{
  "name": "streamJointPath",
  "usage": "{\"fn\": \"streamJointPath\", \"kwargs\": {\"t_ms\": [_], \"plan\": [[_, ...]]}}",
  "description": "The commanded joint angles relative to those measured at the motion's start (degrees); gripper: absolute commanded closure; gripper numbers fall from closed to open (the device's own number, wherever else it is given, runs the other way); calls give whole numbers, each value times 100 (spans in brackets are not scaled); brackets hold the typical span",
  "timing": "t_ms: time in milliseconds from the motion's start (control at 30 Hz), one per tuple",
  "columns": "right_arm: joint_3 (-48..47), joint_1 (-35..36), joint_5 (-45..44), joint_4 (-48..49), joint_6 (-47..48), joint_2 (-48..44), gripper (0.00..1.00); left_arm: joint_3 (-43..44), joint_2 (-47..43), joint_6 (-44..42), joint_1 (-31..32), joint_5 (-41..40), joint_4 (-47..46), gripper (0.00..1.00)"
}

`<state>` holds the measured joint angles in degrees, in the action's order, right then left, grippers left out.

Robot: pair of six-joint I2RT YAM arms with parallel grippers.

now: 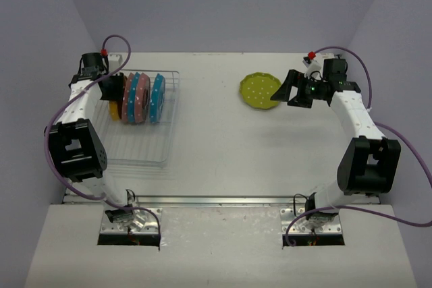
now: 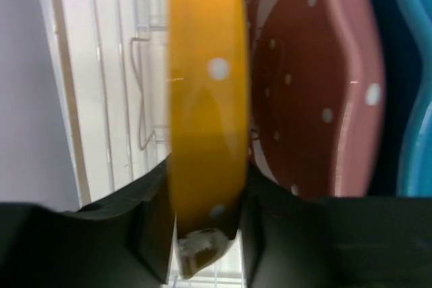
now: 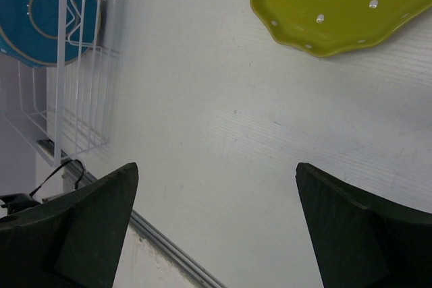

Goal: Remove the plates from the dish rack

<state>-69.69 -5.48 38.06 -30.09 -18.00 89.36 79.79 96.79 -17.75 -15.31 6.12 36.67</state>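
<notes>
Tightly, left gripper (image 2: pixel 206 224) on orange plate (image 2: pixel 206 99) rim

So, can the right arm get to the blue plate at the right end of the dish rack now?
Probably yes. The right gripper is open and empty, and only table and a flat green plate lie between it and the blue plate, outermost in the dish rack. Long stretch, though.

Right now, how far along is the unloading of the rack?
Done: one green plate lies flat on the table, with the open, empty right gripper beside it. In hand: the left gripper looks closed on the rim of the orange plate, which stands upright in the rack. Left: that one plus two pink plates and two blue plates, so five of six.
</notes>
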Motion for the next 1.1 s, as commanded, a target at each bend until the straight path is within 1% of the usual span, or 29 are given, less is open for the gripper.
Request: {"fn": "streamJointPath", "kwargs": {"t_ms": [0, 33, 67, 167, 200, 433, 600, 733, 800, 867, 933, 1067], "plan": [[50, 19, 147, 135, -20, -89, 1, 15, -75, 161, 80, 125, -251, 77], [52, 20, 149, 135, -20, -94, 1, 34, -73, 174, 81, 173, -233, 79], [90, 13, 172, 135, -12, -117, 1, 75, -65, 190, 81, 201, -184, 86], [134, 20, 231, 117, -18, -234, 1, 203, -96, 218, 74, 236, -73, 99], [161, 29, 257, 121, -28, -281, 1, 245, -141, 219, 72, 278, -39, 100], [237, 141, 463, 143, -141, -583, 1, 949, -337, 270, 72, 450, 394, 100], [219, 215, 589, 143, -224, -677, 1, 2138, -392, 161, 81, 399, 963, 100], [213, 255, 627, 170, -292, -722, 1, 2757, -449, -71, 120, 300, 1162, 100], [218, 257, 696, 186, -333, -743, 1, 2885, -571, -283, 206, 156, 1152, 100], [219, 266, 762, 223, -400, -768, 1, 2774, -776, -671, 374, 51, 990, 100], [219, 266, 823, 252, -475, -789, 1, 2446, -1256, -1095, 761, -320, 635, 100], [219, 266, 993, 359, -661, -780, 1, 1011, -2308, -2250, 1792, -1274, -636, 100]]}}
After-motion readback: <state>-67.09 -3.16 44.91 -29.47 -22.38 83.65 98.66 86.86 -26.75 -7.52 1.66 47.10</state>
